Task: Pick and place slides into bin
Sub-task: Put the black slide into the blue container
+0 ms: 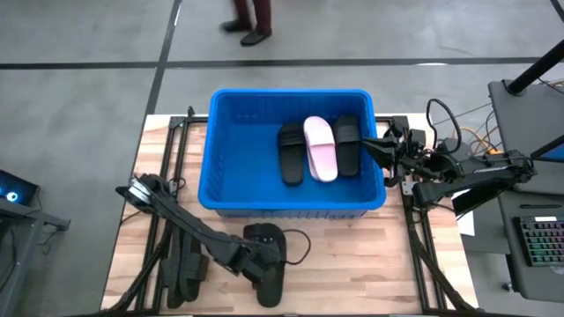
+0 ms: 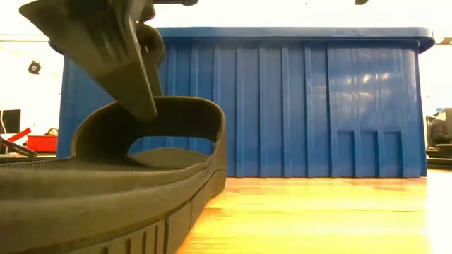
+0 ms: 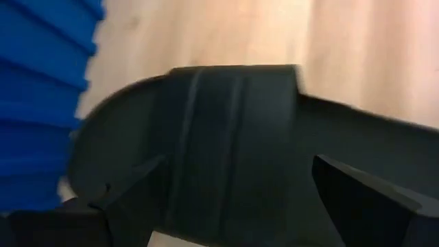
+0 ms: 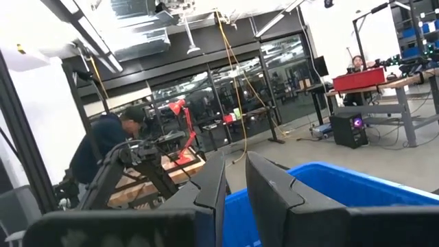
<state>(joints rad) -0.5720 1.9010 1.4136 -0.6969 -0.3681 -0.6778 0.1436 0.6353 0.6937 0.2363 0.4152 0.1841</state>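
A black slide (image 1: 270,264) lies sole down on the wooden table in front of the blue bin (image 1: 291,93). My left gripper (image 3: 239,163) is open and slants down over it, one finger on each side of the slide's wide strap (image 3: 226,137). Inside the bin lie a black slide (image 1: 291,155), a pale pink slide (image 1: 321,148) and another black slide (image 1: 348,144), side by side. My right gripper (image 1: 384,146) hangs raised by the bin's right rim, shut, with nothing between its fingers (image 4: 212,189). My left gripper comes at the strap's top (image 2: 162,106) slanting down from the table's left, its fingers across the strap. In the low view one finger (image 2: 127,77) ends right at the strap, but I cannot tell whether it touches. The slide rests flat on the table.
More black slides (image 1: 185,275) lie at the table's near left beside my left arm. The bin's ribbed wall (image 2: 296,106) stands just behind the slide. Bare wood (image 1: 370,255) lies to the near right. A person's feet (image 1: 251,28) show beyond the table.
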